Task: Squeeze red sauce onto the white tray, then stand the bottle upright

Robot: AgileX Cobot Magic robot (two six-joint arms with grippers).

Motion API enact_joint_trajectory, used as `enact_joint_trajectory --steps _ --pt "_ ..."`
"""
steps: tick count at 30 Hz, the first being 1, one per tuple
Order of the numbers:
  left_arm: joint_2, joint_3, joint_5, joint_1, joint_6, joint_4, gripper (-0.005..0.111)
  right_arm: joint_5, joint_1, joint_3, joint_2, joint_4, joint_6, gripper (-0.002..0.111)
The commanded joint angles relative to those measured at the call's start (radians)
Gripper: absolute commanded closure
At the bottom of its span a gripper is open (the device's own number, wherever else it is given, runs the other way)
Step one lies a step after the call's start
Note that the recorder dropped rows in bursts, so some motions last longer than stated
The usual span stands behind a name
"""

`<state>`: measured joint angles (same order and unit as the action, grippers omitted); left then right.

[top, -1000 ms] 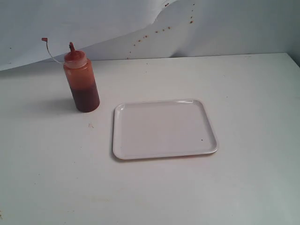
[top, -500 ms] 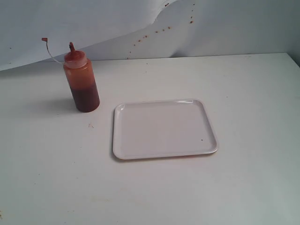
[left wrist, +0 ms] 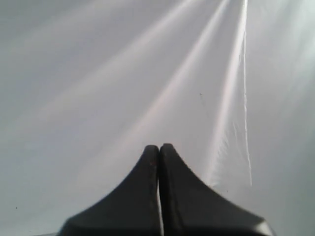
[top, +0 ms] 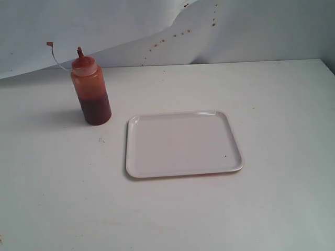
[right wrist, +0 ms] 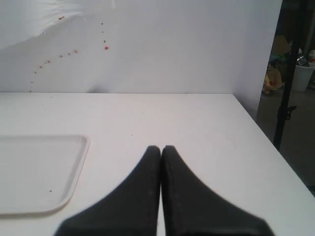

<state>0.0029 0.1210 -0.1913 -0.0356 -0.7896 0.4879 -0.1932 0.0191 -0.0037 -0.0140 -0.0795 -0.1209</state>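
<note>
Pressing black jaws together around nothing, my left gripper (left wrist: 158,147) and right gripper (right wrist: 161,147) make two. One flat rectangular white plastic tray (top: 180,144) lies on the white table (top: 272,115); my right wrist view catches its corner. One translucent red-orange squeeze bottle (top: 91,94) stands upright farther back, left of the tray, in the exterior view only.

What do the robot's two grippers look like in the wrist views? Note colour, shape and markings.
The left gripper shows two matte black fingers, broad at the base, curving in to narrow rounded tips. The right gripper looks the same: black, smooth, flared below, slim at the tip. No cables or markings show on either. The arms themselves appear in no view.
</note>
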Motion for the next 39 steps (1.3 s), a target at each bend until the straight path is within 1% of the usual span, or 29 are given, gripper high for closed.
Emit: enact_joint_trajectory --steps 1,5,14,17,20,24,26,29,32,35,36,39 --pt "-0.003 0.127 0.139 0.003 0.0 -0.021 0.107 -0.004 0.004 0.004 -0.003 -0.006 -0.001 0.108" --pt "-0.003 0.22 0.205 0.003 0.013 0.065 0.107 -0.004 0.004 0.004 -0.003 -0.006 -0.001 0.108" --pt "0.011 0.431 0.371 0.003 0.013 0.461 0.107 -0.004 0.004 0.004 -0.003 -0.006 -0.001 0.108" --pt "0.08 0.498 0.438 0.003 0.013 0.479 0.107 -0.004 0.004 0.004 -0.003 -0.006 -0.001 0.108" --pt "0.173 0.574 0.524 0.003 0.013 0.479 0.107 -0.004 0.004 0.004 -0.003 -0.006 -0.001 0.108" --pt "0.306 0.658 0.676 -0.002 0.013 0.46 0.107 -0.004 0.004 0.004 -0.003 -0.006 -0.003 0.108" --pt "0.364 0.691 0.749 -0.021 0.013 0.442 0.107 -0.004 0.004 0.004 -0.003 -0.006 -0.003 0.108" --pt "0.419 0.698 0.809 -0.066 0.057 0.428 0.107 -0.004 0.004 0.004 -0.003 -0.006 -0.003 0.108" --pt "0.445 0.697 0.871 -0.108 0.077 0.349 0.107 -0.004 0.004 0.004 -0.003 -0.006 -0.003 0.108" --pt "0.44 0.697 0.856 -0.135 0.094 0.232 0.107 -0.004 0.004 0.004 -0.003 -0.006 -0.003 0.108" --pt "0.438 0.698 0.821 -0.147 0.121 0.137 0.107 -0.004 0.004 0.004 -0.003 -0.006 -0.003 0.108" --pt "0.438 0.698 0.787 -0.155 0.193 0.025 0.107 -0.004 0.004 0.004 -0.003 -0.006 -0.001 0.108"
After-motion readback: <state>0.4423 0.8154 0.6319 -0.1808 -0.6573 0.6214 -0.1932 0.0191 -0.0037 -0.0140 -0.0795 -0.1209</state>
